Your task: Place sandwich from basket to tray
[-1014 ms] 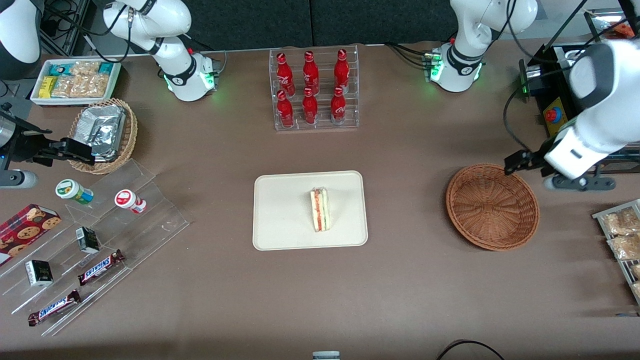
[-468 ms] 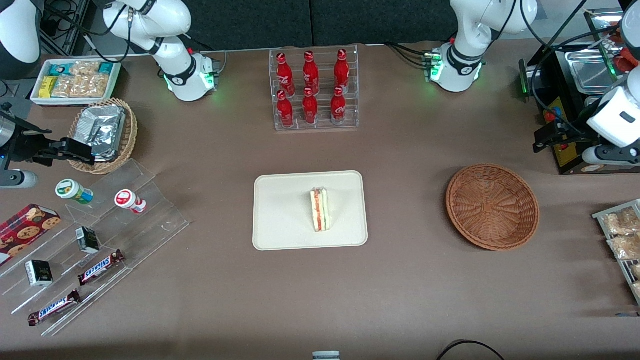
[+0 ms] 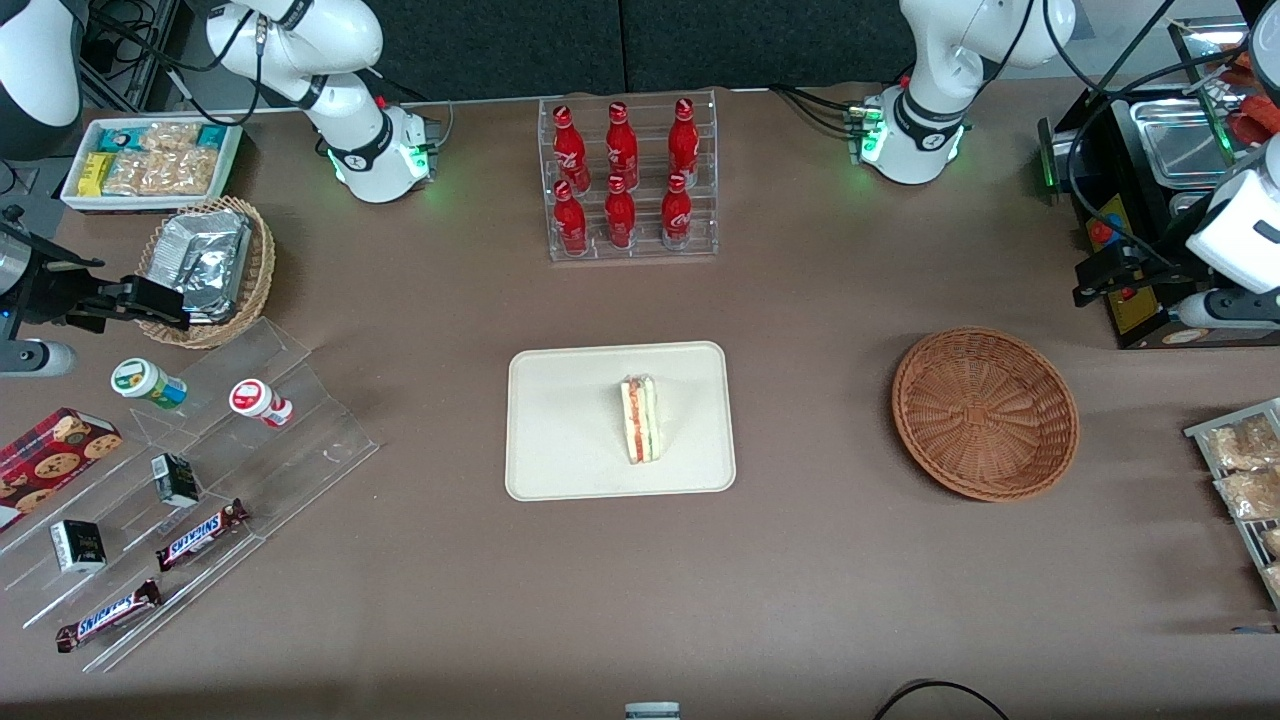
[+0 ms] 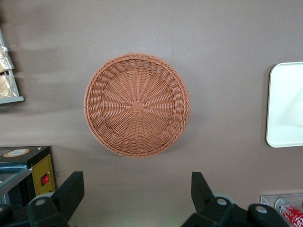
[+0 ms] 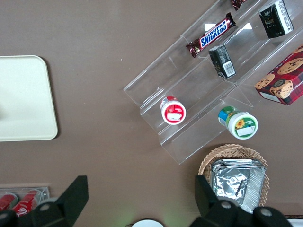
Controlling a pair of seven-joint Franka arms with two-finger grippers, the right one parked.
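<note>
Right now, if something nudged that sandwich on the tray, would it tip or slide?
Likely tip: the sandwich stands on a narrow edge on the tray, layers showing on top. It looks soft, so a firm squeeze would probably squash it. The gripper, fingers open, hangs above the table beside the empty basket, well away.

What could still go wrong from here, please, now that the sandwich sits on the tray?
1. The sandwich stands on a narrow edge on the tray, so a table bump might tip it over.
2. The gripper, open and empty, hangs close to the black equipment box at the working arm's end; a careless move could clip it or the cables there. The basket is empty.
</note>
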